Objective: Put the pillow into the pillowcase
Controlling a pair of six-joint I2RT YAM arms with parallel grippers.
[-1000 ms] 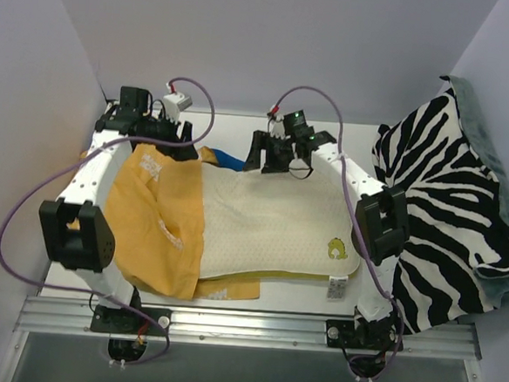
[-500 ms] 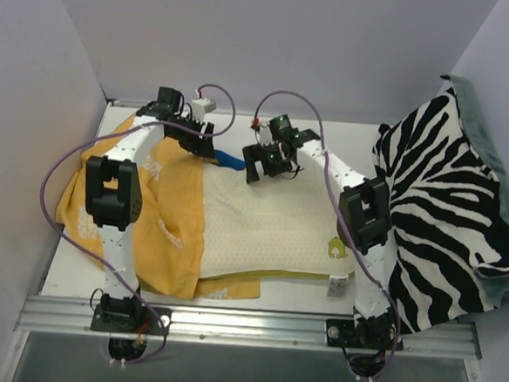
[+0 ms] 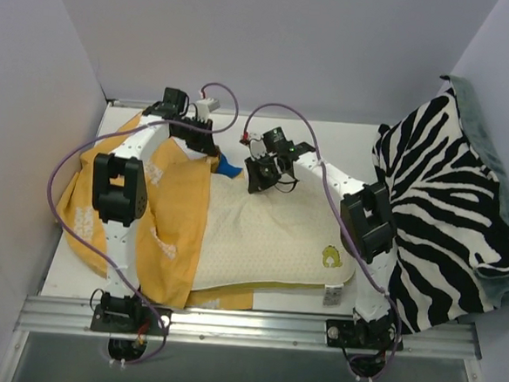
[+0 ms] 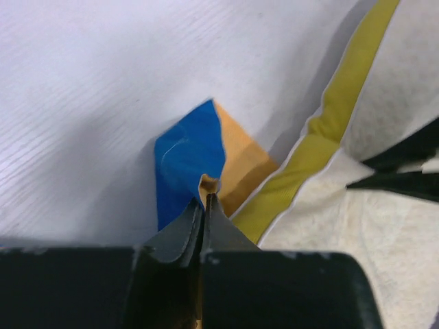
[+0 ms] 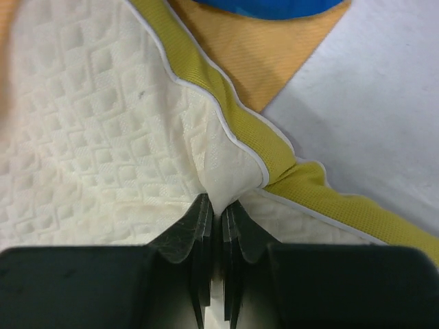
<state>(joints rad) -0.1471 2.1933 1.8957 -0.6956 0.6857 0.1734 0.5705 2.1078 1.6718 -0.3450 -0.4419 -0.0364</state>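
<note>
The cream pillow (image 3: 273, 236) lies across the table's middle, its left end under the mustard-orange pillowcase (image 3: 170, 211). At the far edge, my left gripper (image 3: 212, 150) is shut on a pinch of the pillowcase's orange edge (image 4: 236, 154), next to a blue patch (image 4: 184, 164). The left wrist view shows the gripper (image 4: 206, 199) with its jaws pressed together on the cloth. My right gripper (image 3: 261, 177) is shut on a raised fold of the pillow (image 5: 89, 137) near its yellow-green edge (image 5: 240, 103). In the right wrist view that gripper (image 5: 221, 203) holds cream fabric between its fingers.
A zebra-striped blanket (image 3: 446, 204) is heaped at the right, against the wall. Bare white table (image 3: 345, 140) shows at the far side. A metal rail (image 3: 245, 327) runs along the near edge. Walls close in at left, back and right.
Both grippers have closed, the left on the pillowcase edge, the right on the pillow. The left arm swung right along the far edge and the right gripper moved toward the near edge. The pillow's far-left corner shifted.
</note>
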